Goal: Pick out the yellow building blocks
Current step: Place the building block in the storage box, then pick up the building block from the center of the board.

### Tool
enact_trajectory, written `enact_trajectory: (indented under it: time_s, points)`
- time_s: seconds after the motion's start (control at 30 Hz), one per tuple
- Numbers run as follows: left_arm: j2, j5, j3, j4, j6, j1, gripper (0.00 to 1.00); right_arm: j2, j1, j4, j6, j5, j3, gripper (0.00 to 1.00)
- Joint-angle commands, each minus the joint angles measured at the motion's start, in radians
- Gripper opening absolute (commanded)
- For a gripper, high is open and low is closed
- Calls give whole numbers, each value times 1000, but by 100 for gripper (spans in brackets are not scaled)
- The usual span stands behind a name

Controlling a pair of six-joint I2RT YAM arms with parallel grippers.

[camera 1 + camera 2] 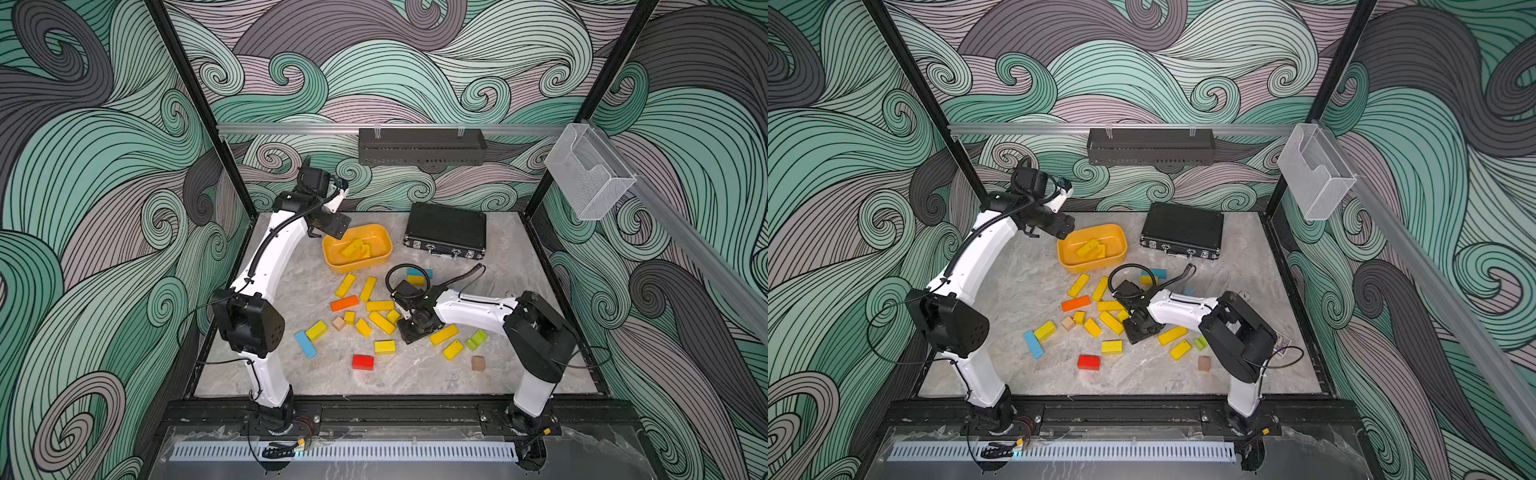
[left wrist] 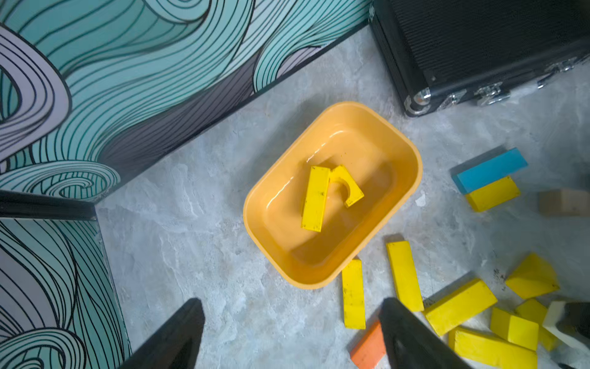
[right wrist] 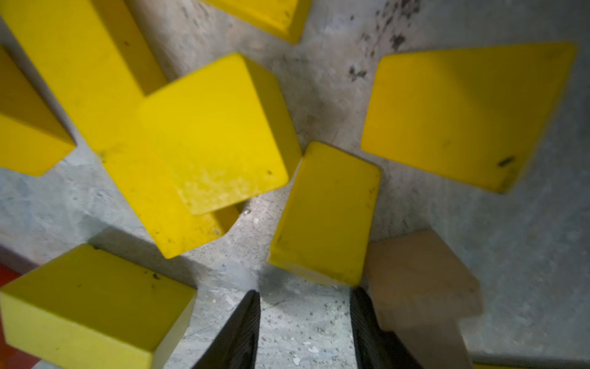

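In both top views, yellow building blocks (image 1: pixel 381 322) lie scattered mid-bench (image 1: pixel 415 374), with two more inside the orange-yellow tub (image 1: pixel 357 266).
Left wrist: the left gripper (image 2: pixel 293 335) gapes wide and empty near the tub.
Right wrist: the right gripper (image 3: pixel 303 329) is partly open and empty, with a yellow brick (image 3: pixel 325 214) just beyond its tips.

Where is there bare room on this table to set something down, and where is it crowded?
Bare: the near strip of table between the red block and the front rail; the far-left corner beside the tub; right of the black case. Crowded: the middle, where yellow building blocks cluster around the right hand.
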Motion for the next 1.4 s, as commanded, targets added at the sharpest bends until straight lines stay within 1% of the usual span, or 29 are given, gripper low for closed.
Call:
enact_trajectory:
  time_s: [0.0,0.3,0.53,0.7,0.9,1.17,1.37]
  points:
    - [-76,1,-48,13,-32,11,87,23,-4,-7,11,31,29,48]
    - [-185,-6,-176,35,-47,23,88,86,-21,-6,-2,36,96,48]
    - [-232,-5,-255,42,-50,30,88,105,-23,-9,1,58,99,42]
    - [-265,3,-300,47,-55,31,87,88,-24,-20,-7,106,76,38]
    - [-295,1,-341,46,-39,31,88,78,-27,-35,-25,129,71,31]
    - [-331,0,-410,49,-8,31,88,46,-29,-38,-56,145,63,25]
    - [-364,-25,-487,84,42,31,88,-40,-30,-57,-83,132,70,23]
